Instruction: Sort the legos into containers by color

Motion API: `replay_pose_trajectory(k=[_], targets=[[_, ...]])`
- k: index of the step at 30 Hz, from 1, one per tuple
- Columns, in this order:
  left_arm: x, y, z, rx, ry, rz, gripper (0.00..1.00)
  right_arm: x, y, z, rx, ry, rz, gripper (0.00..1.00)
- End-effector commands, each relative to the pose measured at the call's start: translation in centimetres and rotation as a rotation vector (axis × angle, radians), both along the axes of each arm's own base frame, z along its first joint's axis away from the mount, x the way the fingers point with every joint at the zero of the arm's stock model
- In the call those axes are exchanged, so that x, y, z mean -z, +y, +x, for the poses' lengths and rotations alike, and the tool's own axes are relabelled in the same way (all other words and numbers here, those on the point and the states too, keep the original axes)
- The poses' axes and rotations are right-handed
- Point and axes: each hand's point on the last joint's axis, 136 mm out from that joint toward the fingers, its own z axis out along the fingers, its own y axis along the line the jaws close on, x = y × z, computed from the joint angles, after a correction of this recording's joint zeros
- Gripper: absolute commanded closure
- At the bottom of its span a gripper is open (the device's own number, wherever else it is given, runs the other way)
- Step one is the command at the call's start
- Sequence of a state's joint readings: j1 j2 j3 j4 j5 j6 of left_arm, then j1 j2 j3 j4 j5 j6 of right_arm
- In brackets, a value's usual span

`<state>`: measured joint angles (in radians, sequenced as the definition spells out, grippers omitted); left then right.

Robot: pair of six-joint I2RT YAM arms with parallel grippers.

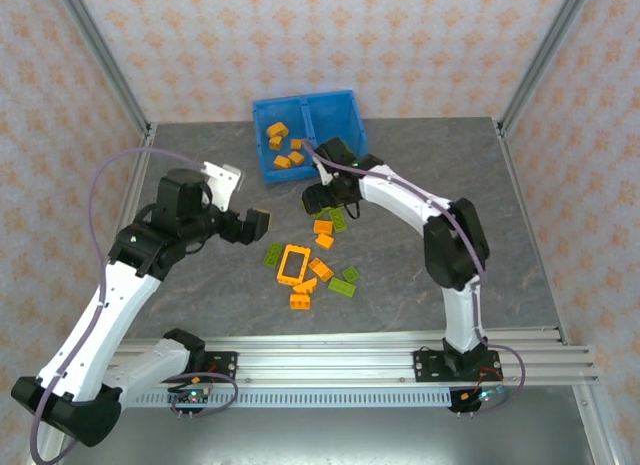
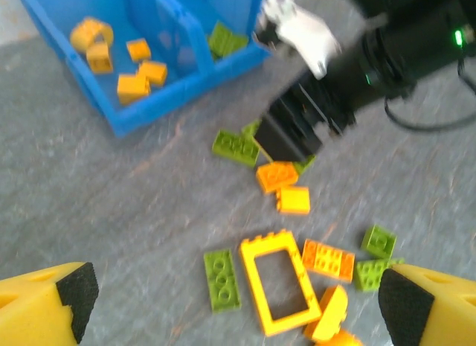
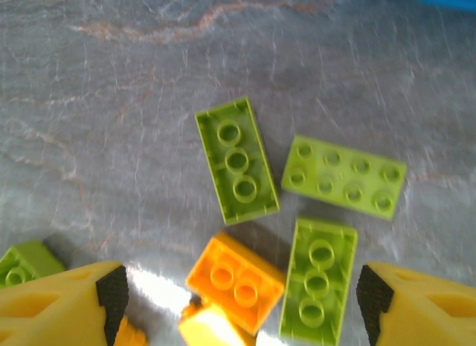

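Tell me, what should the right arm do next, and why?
Probably lower the right tool straight down and close on the orange brick. The tool is open and empty, and that brick lies on the table almost midway between its fingers. A green brick lies close beside it, so go gently.

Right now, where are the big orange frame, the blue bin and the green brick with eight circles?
Orange frame [image 2: 268, 247]: left wrist view, top rail.
Blue bin [image 2: 141, 115]: left wrist view, near wall.
Green brick [image 3: 343, 177]: right wrist view, middle.
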<state>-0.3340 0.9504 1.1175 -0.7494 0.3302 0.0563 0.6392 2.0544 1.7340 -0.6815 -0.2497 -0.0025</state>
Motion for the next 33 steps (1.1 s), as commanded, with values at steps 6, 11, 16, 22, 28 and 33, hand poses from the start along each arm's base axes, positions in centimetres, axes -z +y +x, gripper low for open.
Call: replay_pose_trajectory(k=[6, 11, 16, 22, 28, 33], targets=[[3.3, 0.3, -0.1, 0.051, 0.051, 0.106, 0.00, 4.2, 1.5, 2.3, -0.039, 0.028, -0.132, 0.19], [3.8, 0.6, -0.2, 0.030, 0.055, 0.109, 0.00, 6.6, 2.2, 2.3, -0.042, 0.080, -0.136, 0.34], [4.0, 1.1, -0.2, 0.008, 0.049, 0.120, 0.00, 7.5, 2.6, 2.1, -0.049, 0.063, -0.179, 0.49], [4.3, 1.4, 0.0, -0.002, 0.057, 0.123, 0.00, 8.7, 2.3, 1.8, -0.054, 0.085, -0.233, 0.62], [4.5, 1.5, 0.2, -0.006, 0.064, 0.120, 0.00, 8.2, 1.9, 2.0, -0.027, 0.077, -0.246, 0.70], [4.3, 1.4, 0.1, -0.002, 0.053, 0.114, 0.00, 2.4, 2.7, 2.2, 0.022, -0.010, -0.114, 0.75]])
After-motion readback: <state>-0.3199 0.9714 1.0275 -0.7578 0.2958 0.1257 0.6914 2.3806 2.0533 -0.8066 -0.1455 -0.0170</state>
